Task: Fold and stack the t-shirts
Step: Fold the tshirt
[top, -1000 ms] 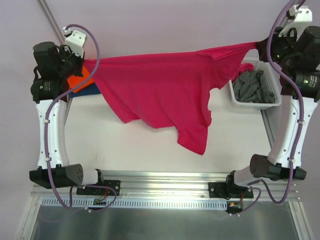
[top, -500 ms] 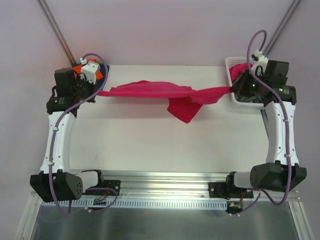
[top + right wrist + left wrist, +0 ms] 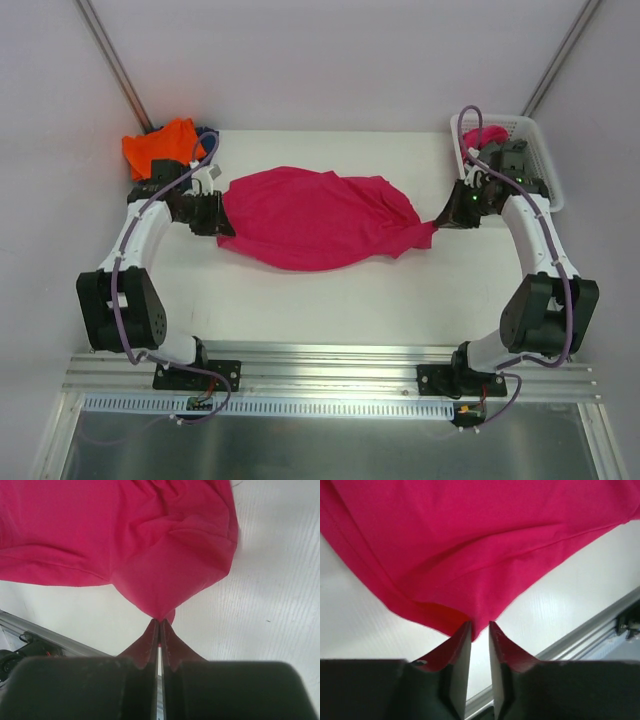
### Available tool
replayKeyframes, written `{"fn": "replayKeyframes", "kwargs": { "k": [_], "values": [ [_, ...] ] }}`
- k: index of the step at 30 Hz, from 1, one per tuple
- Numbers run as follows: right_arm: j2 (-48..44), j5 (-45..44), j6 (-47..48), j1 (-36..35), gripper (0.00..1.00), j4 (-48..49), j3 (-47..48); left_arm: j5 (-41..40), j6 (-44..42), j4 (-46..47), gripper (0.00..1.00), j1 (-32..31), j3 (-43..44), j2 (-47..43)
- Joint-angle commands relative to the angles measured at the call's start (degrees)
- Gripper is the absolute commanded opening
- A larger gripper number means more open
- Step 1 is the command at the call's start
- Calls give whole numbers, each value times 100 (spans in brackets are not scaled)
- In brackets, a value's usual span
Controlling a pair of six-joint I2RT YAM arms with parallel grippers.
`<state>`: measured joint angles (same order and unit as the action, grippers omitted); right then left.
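Magenta-pink soft cloth t-shirt [image 3: 315,218] lies spread on the white table [image 3: 300,295], left of the white plastic lattice basket [image 3: 545,172]. Your right gripper [image 3: 159,621] pinches its corner nearest the basket; your left gripper [image 3: 479,626] is letting go of the edge farthest from it.

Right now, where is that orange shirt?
In the overhead view the orange shirt lies crumpled at the far left corner of the table, just beyond the left pincer that is letting go of the pink shirt.
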<state>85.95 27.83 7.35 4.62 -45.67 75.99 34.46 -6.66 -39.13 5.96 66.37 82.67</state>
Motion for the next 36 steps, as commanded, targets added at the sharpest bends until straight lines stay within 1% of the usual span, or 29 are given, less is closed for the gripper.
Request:
{"fn": "replayKeyframes", "kwargs": {
  "k": [1,2,3,4,6,10,11,13,17,24,25,31,36],
  "values": [
    [-35,3,-59,-172,0,-12,-163,571,323,-182,26,-24,-54,397],
    [-52,-6,-59,-198,0,-12,-259,536,331,-191,38,-16,-28,503],
    [-52,-24,-59,-251,0,-21,-303,483,314,-200,45,-16,-1,704],
    [-61,-32,-59,-277,1,-21,-338,413,323,-200,65,-24,25,793],
    [-61,-67,-50,-330,0,-21,-409,343,297,-208,68,-7,148,1056],
    [-61,-111,-59,-348,0,-3,-365,360,288,-279,65,28,359,1356],
    [-61,-120,-41,-348,0,-12,-339,360,279,-322,61,28,385,1374],
    [-70,-147,-24,-348,0,-12,-269,343,226,-402,58,46,325,1261],
    [-131,-164,-76,-348,0,84,-321,97,138,-402,58,116,280,1154],
    [-272,-199,-76,-348,0,76,-462,123,138,-402,54,415,623,1629],
    [-298,-191,-68,-348,0,76,-471,131,147,-402,52,424,701,1681],
    [-351,-243,-59,-339,1,85,-462,289,191,-393,50,477,1027,2270],
    [-369,-340,-15,-322,0,50,-400,395,226,-402,46,477,1159,2648]
  ]
}}
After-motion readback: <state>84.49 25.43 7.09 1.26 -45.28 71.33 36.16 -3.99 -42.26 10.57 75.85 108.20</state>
